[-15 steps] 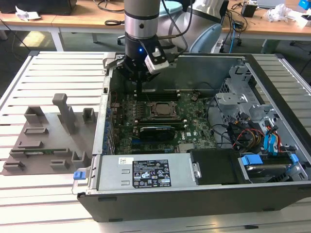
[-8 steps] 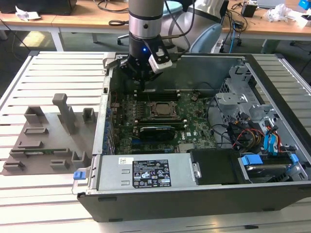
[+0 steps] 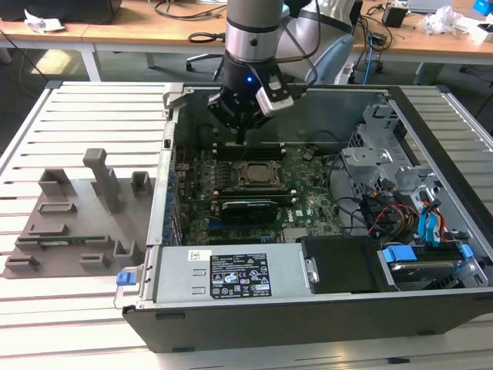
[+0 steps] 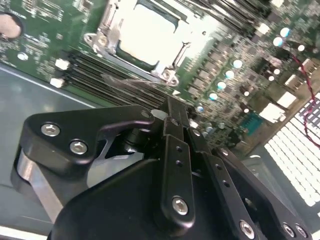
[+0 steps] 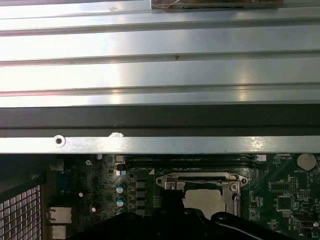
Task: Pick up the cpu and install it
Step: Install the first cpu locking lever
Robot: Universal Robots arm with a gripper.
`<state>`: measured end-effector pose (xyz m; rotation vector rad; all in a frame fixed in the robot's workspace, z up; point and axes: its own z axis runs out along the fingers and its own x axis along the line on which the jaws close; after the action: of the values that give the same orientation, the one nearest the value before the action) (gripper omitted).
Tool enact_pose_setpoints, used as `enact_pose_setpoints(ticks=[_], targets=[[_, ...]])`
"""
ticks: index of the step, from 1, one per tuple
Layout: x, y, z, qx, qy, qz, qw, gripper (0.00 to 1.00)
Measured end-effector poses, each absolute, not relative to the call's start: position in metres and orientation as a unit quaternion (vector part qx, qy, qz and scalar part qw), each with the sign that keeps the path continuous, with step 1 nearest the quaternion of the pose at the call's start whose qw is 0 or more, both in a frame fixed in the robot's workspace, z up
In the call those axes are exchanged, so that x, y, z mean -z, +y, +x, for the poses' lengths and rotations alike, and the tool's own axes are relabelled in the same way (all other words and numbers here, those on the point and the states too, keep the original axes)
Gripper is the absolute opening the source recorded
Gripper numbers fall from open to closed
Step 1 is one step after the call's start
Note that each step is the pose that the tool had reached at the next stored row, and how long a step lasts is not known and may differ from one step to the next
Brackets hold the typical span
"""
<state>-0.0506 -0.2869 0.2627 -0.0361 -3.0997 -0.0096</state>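
The cpu (image 3: 258, 174) is a pale square lying flat inside the dark metal socket frame (image 3: 239, 183) of the green motherboard (image 3: 308, 196), within the open computer case (image 3: 308, 324). In both wrist views the cpu (image 4: 145, 32) (image 5: 202, 200) sits framed by the socket. My gripper (image 3: 242, 139) hangs just above the far edge of the socket, a little behind the cpu. Its black fingers stand together at the gripper tip (image 4: 172, 107), shut, and I make out nothing between them.
Grey fixture blocks (image 3: 77, 208) stand on the slatted table at the exterior view's left. Inside the case are a power supply (image 3: 231, 274) in front, and a drive cage with cables (image 3: 400, 200) at the exterior view's right. Memory slots (image 4: 115, 82) run beside the socket.
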Motion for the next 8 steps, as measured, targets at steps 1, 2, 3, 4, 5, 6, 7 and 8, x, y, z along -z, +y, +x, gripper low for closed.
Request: enact_pose_setpoints(ticks=[1, 2, 3, 4, 5, 6, 7, 8], targets=[[-0.2627, -0.2870, -0.0473, 0.003, -1.000, -0.012, 0.022, 0.11], [-0.2627, -0.2871, -0.0454, 0.003, -1.000, -0.012, 0.022, 0.11], [-0.2627, -0.2873, -0.0433, 0.003, -1.000, -0.012, 0.022, 0.11], [-0.2626, -0.2873, -0.0425, 0.003, -1.000, -0.012, 0.022, 0.11], [-0.2626, -0.2873, -0.0425, 0.003, -1.000, -0.012, 0.022, 0.11], [-0.2626, -0.2873, -0.0425, 0.003, -1.000, -0.012, 0.022, 0.11], [-0.2627, -0.2873, -0.0425, 0.003, -1.000, -0.012, 0.022, 0.11], [-0.2626, -0.2873, -0.0425, 0.003, -1.000, -0.012, 0.022, 0.11]])
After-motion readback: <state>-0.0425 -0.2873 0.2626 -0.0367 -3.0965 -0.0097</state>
